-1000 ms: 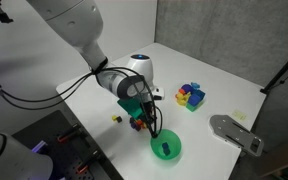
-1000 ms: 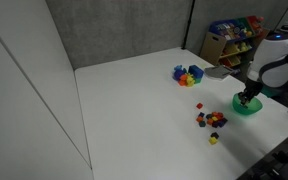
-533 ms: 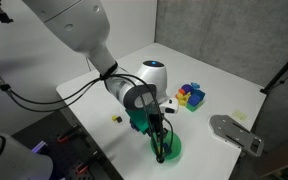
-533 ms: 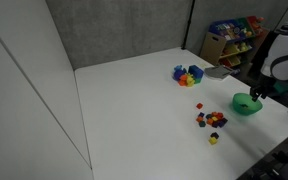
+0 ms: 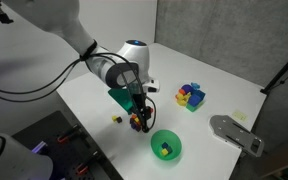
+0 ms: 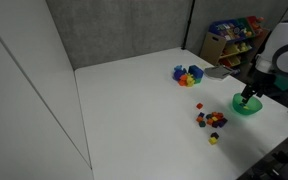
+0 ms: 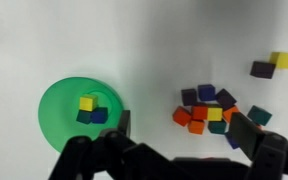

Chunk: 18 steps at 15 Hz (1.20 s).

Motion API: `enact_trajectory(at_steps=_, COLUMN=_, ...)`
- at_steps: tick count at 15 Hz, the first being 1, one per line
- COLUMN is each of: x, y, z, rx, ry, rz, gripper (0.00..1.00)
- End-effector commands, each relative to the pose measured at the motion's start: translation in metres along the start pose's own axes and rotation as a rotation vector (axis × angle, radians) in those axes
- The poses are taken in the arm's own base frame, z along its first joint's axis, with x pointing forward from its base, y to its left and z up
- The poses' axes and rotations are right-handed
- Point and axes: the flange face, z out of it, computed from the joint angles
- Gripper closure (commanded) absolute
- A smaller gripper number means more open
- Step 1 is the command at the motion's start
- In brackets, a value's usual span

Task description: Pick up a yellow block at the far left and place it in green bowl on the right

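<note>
In the wrist view a yellow block (image 7: 86,103) lies inside the green bowl (image 7: 59,118), next to a dark blue block (image 7: 94,116). My gripper (image 7: 184,128) is open and holds nothing. It hangs over the table between the bowl and a cluster of coloured cubes (image 7: 206,108). In both exterior views the gripper (image 5: 141,116) (image 6: 248,96) sits well above the table, close to the bowl (image 5: 174,140) (image 6: 237,104). Another yellow block (image 7: 282,60) rests beside a purple cube (image 7: 262,69), apart from the cluster.
A bigger pile of bright blocks (image 5: 191,96) (image 6: 188,74) sits further back on the white table (image 5: 184,65). A grey flat metal plate (image 5: 234,132) lies near the table edge beyond the bowl. A small yellow cube (image 5: 115,119) sits left of the cluster.
The gripper has gone from shut to open. It dipped over the bowl, then drew back up toward the cube cluster, and a yellow block now lies in the bowl.
</note>
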Motion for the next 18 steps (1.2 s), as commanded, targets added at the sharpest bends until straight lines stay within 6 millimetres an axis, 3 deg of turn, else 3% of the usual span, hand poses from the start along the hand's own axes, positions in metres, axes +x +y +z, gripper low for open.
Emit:
enact_trajectory(at_steps=1, x=-0.027, y=-0.04, z=-0.035, rx=0.057, ry=-0.019, rz=-0.081, gripper=0.0)
enact_trajectory(at_steps=6, x=-0.051, y=-0.084, z=-0.095, rx=0.067, ry=-0.003, rz=-0.093, gripper=0.0)
enact_trajectory(at_steps=13, x=-0.082, y=-0.086, z=-0.191, rx=0.072, ry=0.102, rz=-0.059, gripper=0.0)
enact_trajectory(at_steps=15, x=-0.093, y=-0.083, z=-0.199, rx=0.064, ry=0.099, rz=-0.078, gripper=0.0)
enact_trajectory(at_steps=16, x=-0.079, y=-0.084, z=-0.193, rx=0.061, ry=0.1, rz=-0.082, gripper=0.0)
enact_trajectory(at_steps=18, x=-0.086, y=-0.082, z=-0.2, rx=0.06, ry=0.104, rz=-0.082, gripper=0.0)
